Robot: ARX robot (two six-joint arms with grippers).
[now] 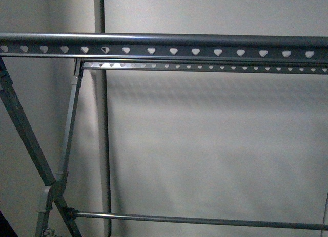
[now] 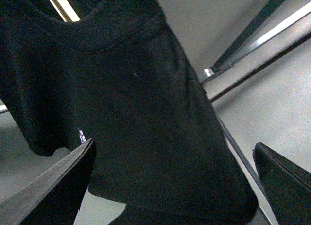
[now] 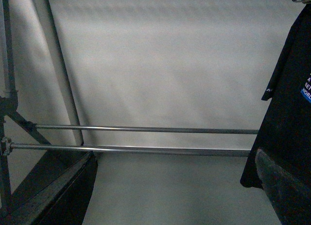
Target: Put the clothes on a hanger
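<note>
The grey metal hanger (image 1: 164,45) spans the front view, its top rail punched with heart-shaped holes, slanted legs at the left. Only a bit of something black shows in that view's bottom left corner. The black clothes (image 2: 131,113) fill the left wrist view, hanging with the collar upward. My left gripper (image 2: 175,186) is open just below the fabric, its fingers (image 2: 53,186) apart and holding nothing. In the right wrist view the clothes (image 3: 289,103) hang at the edge with white and blue print showing. My right gripper (image 3: 175,186) is open and empty, facing the hanger's lower bars (image 3: 146,149).
A plain grey wall (image 1: 215,145) stands behind the rack. A vertical pipe (image 1: 102,124) runs down the wall. A thin horizontal crossbar (image 1: 205,220) joins the legs low down. Rack rails (image 2: 257,35) cross the left wrist view beside the shirt.
</note>
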